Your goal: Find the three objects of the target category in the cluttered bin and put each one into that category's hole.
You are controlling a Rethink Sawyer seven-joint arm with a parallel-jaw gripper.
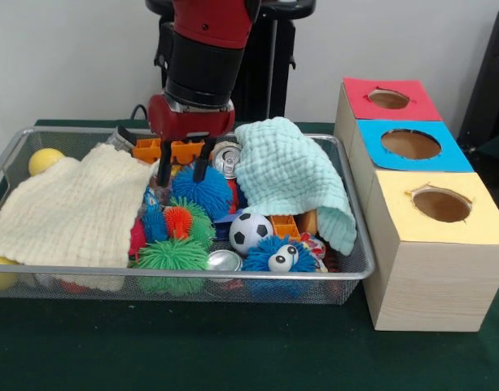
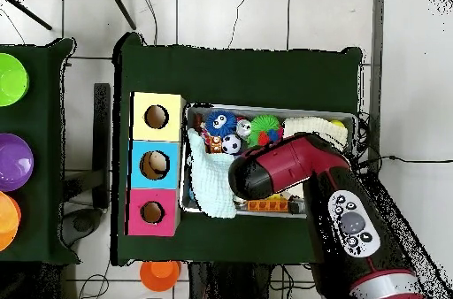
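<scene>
My gripper (image 1: 182, 171) hangs open over the middle of the wire bin (image 1: 359, 273). Its two dark fingers (image 1: 164, 173) reach down to the top of a blue spiky ball (image 1: 204, 194). A silver drinks can (image 1: 227, 159) lies just right of the fingers, and an orange toy brick (image 1: 169, 150) sits behind them. In front lie an orange-and-green spiky ball (image 1: 182, 220), a green spiky ball (image 1: 172, 257), a small football (image 1: 250, 231) and a blue fuzzy ball with eyes (image 1: 279, 257). In the overhead view the arm (image 2: 283, 172) hides the gripper.
A cream cloth (image 1: 70, 212) covers the bin's left half and a mint cloth (image 1: 294, 175) drapes over its right. A yellow ball (image 1: 44, 159) sits at the far left. Right of the bin stand three boxes with round holes: red (image 1: 387, 98), blue (image 1: 409, 144) and yellow (image 1: 440, 204).
</scene>
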